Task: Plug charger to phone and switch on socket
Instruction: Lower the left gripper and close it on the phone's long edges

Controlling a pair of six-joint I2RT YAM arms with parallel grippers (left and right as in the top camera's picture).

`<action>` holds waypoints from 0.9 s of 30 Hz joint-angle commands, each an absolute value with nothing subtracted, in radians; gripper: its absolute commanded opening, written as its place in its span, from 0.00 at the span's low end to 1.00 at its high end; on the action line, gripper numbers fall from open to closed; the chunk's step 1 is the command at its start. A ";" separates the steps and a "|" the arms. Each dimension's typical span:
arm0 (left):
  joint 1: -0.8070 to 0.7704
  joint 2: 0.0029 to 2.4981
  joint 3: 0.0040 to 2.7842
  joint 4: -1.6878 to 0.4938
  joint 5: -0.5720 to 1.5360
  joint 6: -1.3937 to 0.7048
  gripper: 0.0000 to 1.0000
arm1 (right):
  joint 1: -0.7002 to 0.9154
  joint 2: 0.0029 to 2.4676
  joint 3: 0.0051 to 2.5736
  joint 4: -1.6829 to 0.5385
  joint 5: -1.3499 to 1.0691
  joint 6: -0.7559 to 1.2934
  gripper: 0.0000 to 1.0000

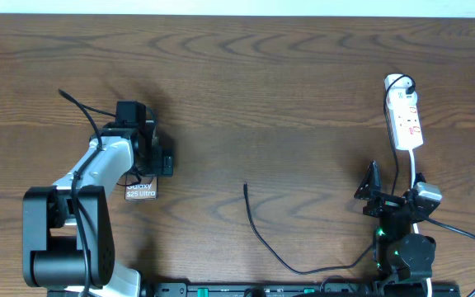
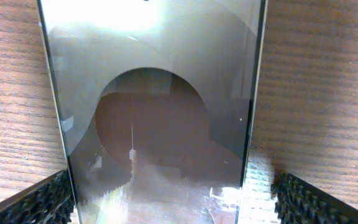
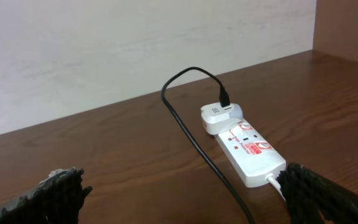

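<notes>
The phone (image 1: 139, 190) lies flat on the table at the left, its white lettered label showing below my left gripper (image 1: 147, 153). In the left wrist view the phone's glossy face (image 2: 160, 124) fills the space between my open left fingers (image 2: 173, 193), which straddle its two long edges. The charger cable (image 1: 258, 231) lies loose mid-table, with its free plug tip (image 1: 246, 186) pointing away from me. The white socket strip (image 1: 404, 115) lies at the far right. It also shows in the right wrist view (image 3: 247, 149), with the charger's black cable (image 3: 191, 137) plugged in. My right gripper (image 3: 179, 186) is open and empty, just short of the strip.
The strip's white cord (image 1: 416, 173) runs back beside my right gripper (image 1: 392, 188). A pale wall (image 3: 135, 43) stands behind the table's far edge. Bare wood lies between the phone and the cable tip.
</notes>
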State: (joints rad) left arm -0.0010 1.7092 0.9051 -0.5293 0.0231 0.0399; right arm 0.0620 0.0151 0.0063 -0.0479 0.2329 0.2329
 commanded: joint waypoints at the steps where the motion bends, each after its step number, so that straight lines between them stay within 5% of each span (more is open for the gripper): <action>1: 0.002 1.719 0.856 -0.538 0.019 0.071 1.00 | 0.054 0.011 0.006 -0.052 0.234 0.223 0.99; 27: 0.002 1.719 0.792 -0.476 0.060 0.075 0.99 | 0.054 0.012 0.006 -0.052 0.234 0.223 0.99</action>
